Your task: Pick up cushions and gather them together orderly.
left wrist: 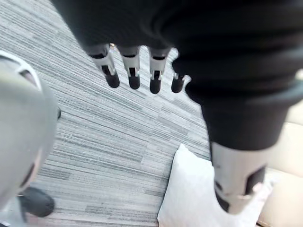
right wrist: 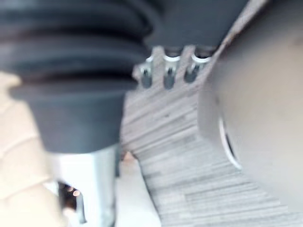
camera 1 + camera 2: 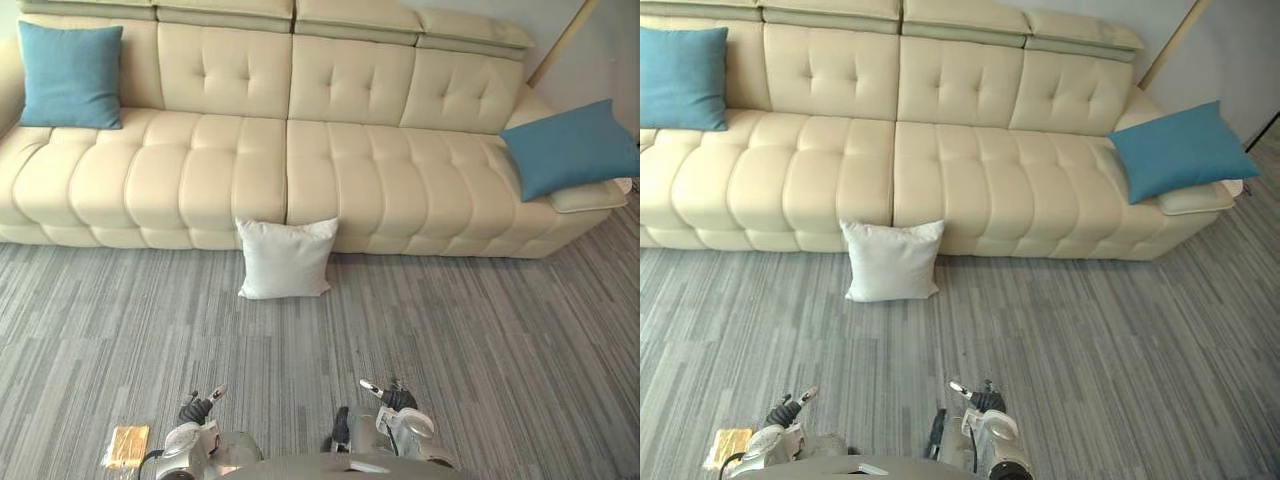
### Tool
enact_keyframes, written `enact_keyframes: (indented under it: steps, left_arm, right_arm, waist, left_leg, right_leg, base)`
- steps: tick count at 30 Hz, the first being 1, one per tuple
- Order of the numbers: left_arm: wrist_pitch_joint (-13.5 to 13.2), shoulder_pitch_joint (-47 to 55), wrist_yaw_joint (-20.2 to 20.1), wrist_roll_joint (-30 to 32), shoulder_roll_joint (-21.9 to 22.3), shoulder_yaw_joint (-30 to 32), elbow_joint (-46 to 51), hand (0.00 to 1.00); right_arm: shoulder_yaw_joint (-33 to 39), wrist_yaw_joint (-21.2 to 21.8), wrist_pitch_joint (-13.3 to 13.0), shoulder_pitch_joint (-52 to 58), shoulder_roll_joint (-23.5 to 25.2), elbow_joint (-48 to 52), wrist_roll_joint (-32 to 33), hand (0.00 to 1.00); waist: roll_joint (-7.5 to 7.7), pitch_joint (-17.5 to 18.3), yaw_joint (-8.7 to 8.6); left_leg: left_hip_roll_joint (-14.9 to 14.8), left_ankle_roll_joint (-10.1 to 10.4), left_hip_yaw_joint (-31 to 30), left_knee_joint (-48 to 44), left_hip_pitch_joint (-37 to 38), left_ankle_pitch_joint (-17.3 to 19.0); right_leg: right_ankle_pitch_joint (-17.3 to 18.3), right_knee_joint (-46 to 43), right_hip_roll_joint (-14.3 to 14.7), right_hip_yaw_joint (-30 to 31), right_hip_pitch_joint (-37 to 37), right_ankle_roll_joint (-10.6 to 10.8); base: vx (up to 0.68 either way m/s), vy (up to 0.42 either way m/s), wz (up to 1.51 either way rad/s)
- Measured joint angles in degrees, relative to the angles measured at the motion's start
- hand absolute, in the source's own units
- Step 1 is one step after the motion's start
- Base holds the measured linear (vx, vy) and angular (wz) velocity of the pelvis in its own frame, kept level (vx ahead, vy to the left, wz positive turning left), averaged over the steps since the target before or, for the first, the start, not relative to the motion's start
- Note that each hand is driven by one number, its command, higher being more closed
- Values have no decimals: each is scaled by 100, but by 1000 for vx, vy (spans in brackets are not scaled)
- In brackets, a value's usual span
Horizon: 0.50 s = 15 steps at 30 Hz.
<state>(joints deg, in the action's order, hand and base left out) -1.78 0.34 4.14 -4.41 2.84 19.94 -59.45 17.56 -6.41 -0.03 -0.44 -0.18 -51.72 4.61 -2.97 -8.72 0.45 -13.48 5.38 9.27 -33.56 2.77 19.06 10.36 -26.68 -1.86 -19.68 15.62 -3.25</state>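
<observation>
A white cushion [image 3: 286, 258] stands on the grey carpet, leaning against the front of the cream sofa [image 3: 330, 170]. One blue cushion [image 3: 70, 75] rests upright at the sofa's far left end. A second blue cushion [image 3: 570, 148] lies tilted on the right armrest. My left hand [image 3: 200, 409] and right hand [image 3: 388, 397] hang low near my body, well short of the white cushion. The left hand's fingers [image 1: 134, 71] are straight and hold nothing, with the white cushion [image 1: 194, 194] past the thumb. The right hand's fingers [image 2: 169, 73] are also straight and empty.
A small yellow-brown flat object [image 3: 127, 445] lies on the carpet by my left side. A wooden pole [image 3: 562, 40] leans against the wall behind the sofa's right end. Open carpet stretches between me and the sofa.
</observation>
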Motion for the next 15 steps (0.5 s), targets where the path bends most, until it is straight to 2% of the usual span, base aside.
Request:
enact_keyframes:
  steps: [1, 3, 5, 8, 11, 12, 13, 14, 15]
  left_arm:
    - [3, 1, -4, 2, 4, 145, 62, 0]
    - [3, 42, -4, 1, -6, 204, 188, 0]
    - [-7, 50, -14, 1, -12, 175, 357, 0]
    - [-12, 43, -53, 2, 0, 140, 414, 0]
    - [-25, 42, -65, 9, -30, 123, 476, 0]
    - [-52, 51, -65, 10, -34, 113, 470, 0]
    - [-63, 109, -64, 8, 7, 103, 437, 0]
    - [-69, 123, -66, 7, -89, 110, 377, 0]
    - [-65, 127, -65, 5, -145, 117, 358, 0]
  right_arm:
    - [-2, -1, 10, -3, -3, -90, 2, 0]
    - [-46, -4, 26, 8, -10, -158, 5, 0]
    - [-64, -4, 32, 24, 13, -248, 8, 0]
    - [-33, -10, 38, 9, 5, -307, 12, 0]
    - [-34, -12, 39, 24, 22, -298, 10, 0]
    - [-36, -13, 37, 68, 20, -298, 7, 0]
    - [-41, -17, 36, 122, -15, -294, 5, 0]
    - [-70, -21, 46, 102, 65, -316, 3, 0]
    - [-63, -14, 42, 99, 138, -312, 3, 0]
  waist:
    - [-16, -5, 54]
    - [12, -41, 132]
    - [101, -67, 184]
    - [104, -76, 254]
    - [190, -126, 282]
    - [200, -117, 291]
    - [109, -63, 297]
    - [249, -20, 311]
    - [358, 1, 288]
  left_leg:
    - [-202, 168, -291, -1412, -543, -219]
    - [-393, 166, -238, -2446, -887, -218]
    - [-405, 65, 45, -2559, -1335, -159]
    - [-399, -22, 283, -1901, -1631, -91]
    - [-218, -62, 473, -204, -1796, -174]
    - [-97, -128, 472, 406, -1803, -497]
    - [-42, -210, 438, 912, -1809, -1337]
    - [163, -311, 498, 937, -1784, -1357]
    - [277, -350, 528, 1003, -1783, -1334]
  right_leg:
    - [98, 120, 148, -1, -293, -83]
    - [156, 368, 306, 54, -822, -158]
    - [170, 775, 355, 246, -1321, -162]
    - [145, 1003, 320, 340, -1577, -122]
    - [144, 1236, 89, 329, -2037, 23]
    - [189, 1286, -9, 333, -2137, 207]
    - [286, 1354, -2, 385, -2178, 432]
    - [350, 1386, -179, 527, -2194, 630]
    - [336, 1410, -300, 552, -2167, 644]
  base:
    - [442, -177, -16]
    - [341, -99, -37]
    - [425, -53, -40]
    - [294, 57, -34]
    - [311, 191, -4]
    - [238, 270, -2]
    - [291, 328, -11]
    - [242, 280, -8]
    - [269, 270, -3]
